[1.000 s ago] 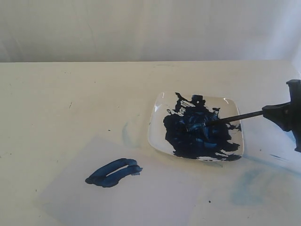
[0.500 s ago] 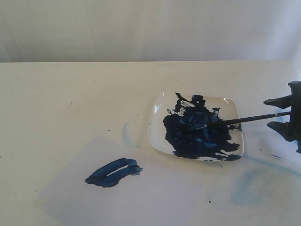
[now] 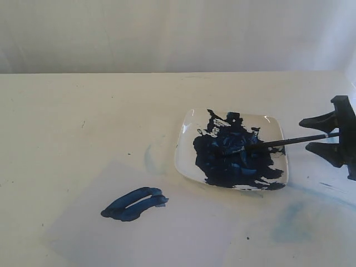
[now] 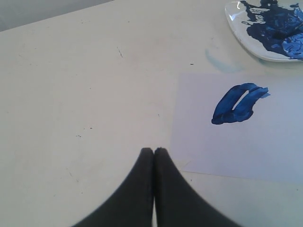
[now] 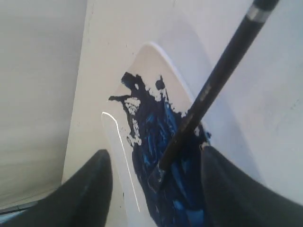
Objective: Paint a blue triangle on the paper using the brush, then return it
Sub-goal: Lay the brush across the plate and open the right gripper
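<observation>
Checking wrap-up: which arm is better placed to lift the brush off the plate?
Probably right: the right pincer is open around the brush handle; the left pincer is shut by the paper.

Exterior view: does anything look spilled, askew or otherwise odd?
Faint blue smears stain the bare table left of the plate and toward the view's lower right, off the paper. The blue triangle is a squashed narrow loop, hardly triangular. The brush rests tip-down in the paint, handle between the jaws of the open right gripper.
</observation>
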Robot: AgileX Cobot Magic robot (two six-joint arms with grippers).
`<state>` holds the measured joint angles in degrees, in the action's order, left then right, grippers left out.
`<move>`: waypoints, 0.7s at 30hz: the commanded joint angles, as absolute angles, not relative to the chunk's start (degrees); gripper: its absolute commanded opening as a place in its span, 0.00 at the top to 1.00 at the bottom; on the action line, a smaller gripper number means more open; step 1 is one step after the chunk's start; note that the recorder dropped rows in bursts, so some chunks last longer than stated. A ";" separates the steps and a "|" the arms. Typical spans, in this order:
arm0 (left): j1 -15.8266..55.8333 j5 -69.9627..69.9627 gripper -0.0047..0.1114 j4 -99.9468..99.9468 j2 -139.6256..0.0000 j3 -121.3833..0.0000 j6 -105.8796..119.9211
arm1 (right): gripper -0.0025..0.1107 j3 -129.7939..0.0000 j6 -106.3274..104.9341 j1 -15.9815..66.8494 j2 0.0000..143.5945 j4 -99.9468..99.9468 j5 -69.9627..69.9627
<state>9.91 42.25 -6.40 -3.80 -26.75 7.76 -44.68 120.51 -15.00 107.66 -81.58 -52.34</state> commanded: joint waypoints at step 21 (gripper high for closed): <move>10.15 34.97 0.96 -11.95 -3.41 -26.36 7.46 | 0.98 -31.20 109.63 -15.48 61.25 -93.48 -53.06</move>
<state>9.91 39.23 -7.96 -3.80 -26.75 7.76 -32.11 110.48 -15.00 68.21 -91.22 -52.48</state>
